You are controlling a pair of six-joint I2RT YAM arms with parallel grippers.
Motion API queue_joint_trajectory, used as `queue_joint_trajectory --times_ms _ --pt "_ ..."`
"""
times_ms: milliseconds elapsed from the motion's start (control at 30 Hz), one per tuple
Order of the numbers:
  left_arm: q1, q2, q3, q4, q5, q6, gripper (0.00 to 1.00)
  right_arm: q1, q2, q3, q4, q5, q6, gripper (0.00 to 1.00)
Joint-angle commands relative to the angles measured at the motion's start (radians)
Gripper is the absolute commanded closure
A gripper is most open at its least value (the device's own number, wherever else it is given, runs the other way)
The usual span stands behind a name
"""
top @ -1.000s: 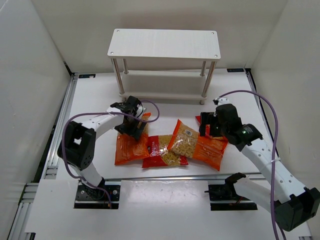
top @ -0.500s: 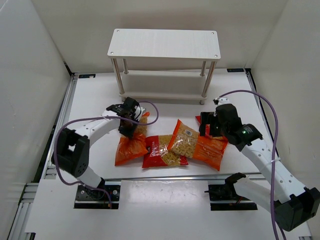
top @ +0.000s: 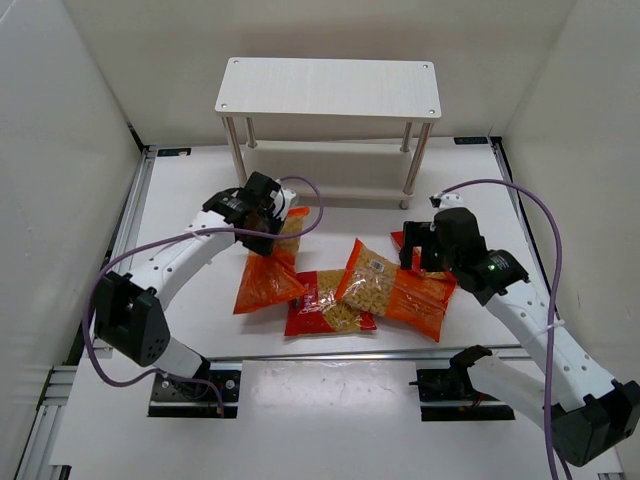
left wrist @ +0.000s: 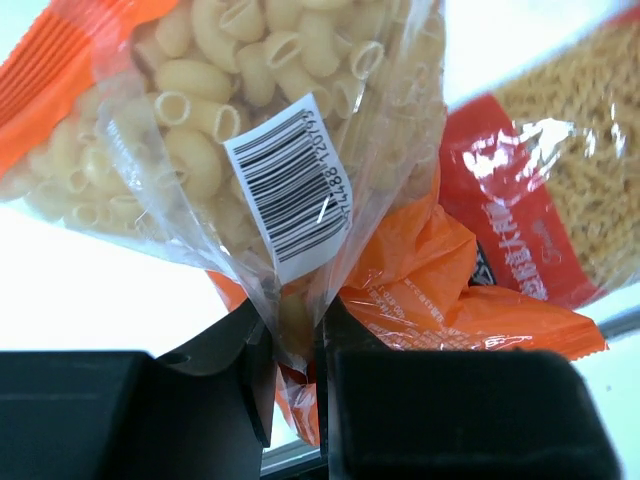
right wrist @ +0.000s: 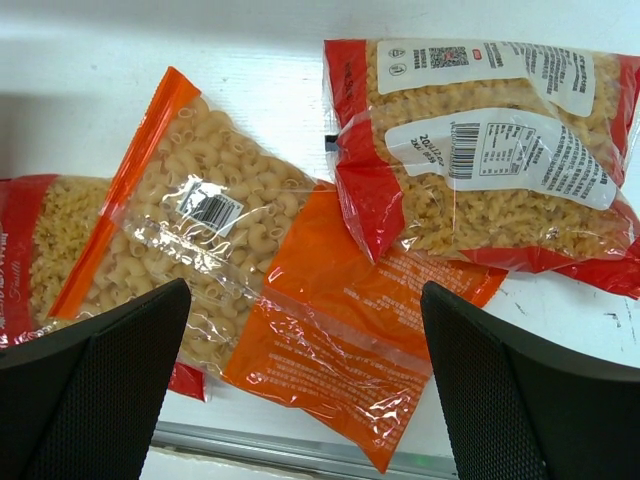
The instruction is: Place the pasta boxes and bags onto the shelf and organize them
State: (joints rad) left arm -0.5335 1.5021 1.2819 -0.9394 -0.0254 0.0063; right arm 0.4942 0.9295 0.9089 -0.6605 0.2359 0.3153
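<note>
My left gripper (top: 275, 228) is shut on the middle of an orange macaroni bag (top: 266, 282). That bag hangs tilted, its lower end near the table. In the left wrist view the jaws (left wrist: 295, 350) pinch the bag's (left wrist: 200, 130) plastic below its barcode. A red bag (top: 325, 305) lies in the middle, partly under a second orange bag (top: 395, 285). My right gripper (top: 418, 258) hovers open over that orange bag (right wrist: 340, 300) and another red bag (right wrist: 480, 170). The two-tier white shelf (top: 328, 88) stands at the back with nothing on its top board.
White walls close in the table on the left, right and back. Metal rails (top: 125, 250) run along the left side and the front edge. The shelf's silver legs (top: 240, 165) stand just behind my left gripper.
My left gripper has shut on the orange bag's middle and lifted it. The right arm and the other bags have stayed put.
</note>
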Motion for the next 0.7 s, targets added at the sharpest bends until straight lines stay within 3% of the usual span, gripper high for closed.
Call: queue_joint_trajectory --times_ms 0,200,667 --pt "-0.014 0.009 0.144 0.08 -0.073 -0.006 0.9 0.006 -0.015 0.025 0.03 0.026 0.019 0.0" --pt "-0.023 0.147 0.379 0.142 -0.2 -0.006 0.9 0.006 -0.006 0.025 0.03 0.026 0.019 0.0" --pt "0.056 0.552 0.888 0.205 -0.246 -0.006 0.9 0.006 0.003 0.025 0.029 0.028 -0.008 0.0"
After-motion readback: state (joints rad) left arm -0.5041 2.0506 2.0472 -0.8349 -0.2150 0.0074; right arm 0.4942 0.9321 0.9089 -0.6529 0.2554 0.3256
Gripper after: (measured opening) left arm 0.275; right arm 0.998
